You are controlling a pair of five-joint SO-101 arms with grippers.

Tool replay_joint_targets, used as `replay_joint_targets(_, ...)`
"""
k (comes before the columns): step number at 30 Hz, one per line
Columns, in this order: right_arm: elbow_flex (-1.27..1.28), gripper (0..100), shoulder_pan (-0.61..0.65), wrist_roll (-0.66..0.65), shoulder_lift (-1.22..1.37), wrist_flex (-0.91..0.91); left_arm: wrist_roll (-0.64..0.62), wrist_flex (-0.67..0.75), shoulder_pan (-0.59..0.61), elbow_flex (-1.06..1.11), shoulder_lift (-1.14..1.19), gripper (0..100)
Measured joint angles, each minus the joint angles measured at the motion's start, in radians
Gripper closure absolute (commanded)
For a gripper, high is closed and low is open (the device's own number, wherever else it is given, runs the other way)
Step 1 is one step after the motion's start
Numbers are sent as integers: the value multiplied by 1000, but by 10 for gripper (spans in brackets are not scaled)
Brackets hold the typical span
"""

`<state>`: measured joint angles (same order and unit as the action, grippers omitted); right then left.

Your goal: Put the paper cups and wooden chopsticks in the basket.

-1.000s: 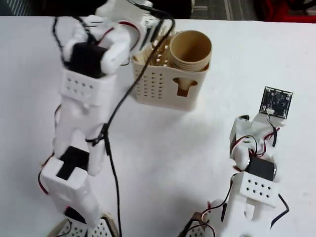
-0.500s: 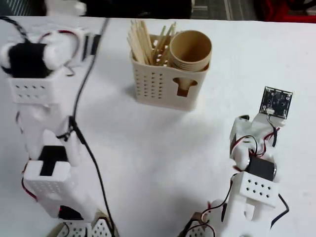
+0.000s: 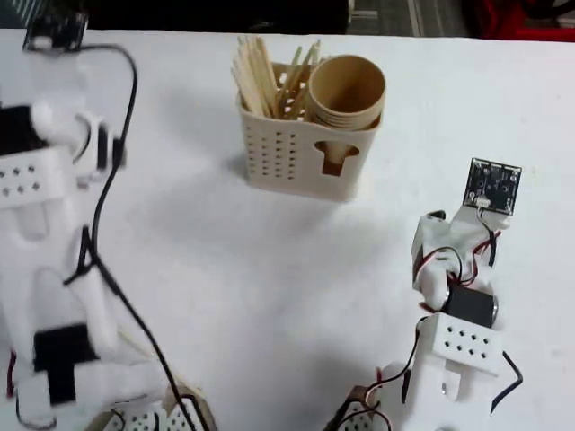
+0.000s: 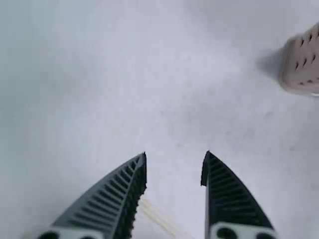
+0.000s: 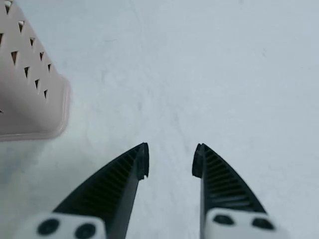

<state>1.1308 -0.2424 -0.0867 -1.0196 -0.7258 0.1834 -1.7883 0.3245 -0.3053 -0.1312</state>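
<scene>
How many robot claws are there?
2. The left gripper is open above the white table, with the basket farther off. The right gripper is open above the table too, near the basket.

Your right gripper hangs over the white table, its two black ribbed fingers parted, with tabletop showing between them. A corner of the pale plastic basket with small triangular holes stands near, apart from the fingers.

Basket (filled) at table rear
</scene>
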Motion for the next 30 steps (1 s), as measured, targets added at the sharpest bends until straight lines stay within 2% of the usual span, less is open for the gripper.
replay_joint_targets(11, 0, 839, 6, 0, 0, 0, -2, 31, 138, 580, -250, 808)
replay_joint_targets(20, 0, 839, 6, 0, 0, 0, -2, 275, 293, 994, -278, 808)
replay_joint_targets(25, 0, 839, 8, 0, 0, 0, 77, 431, 310, 1175, -278, 808)
replay_joint_targets(30, 0, 839, 6, 0, 0, 0, 98, 572, 313, 1303, -278, 807)
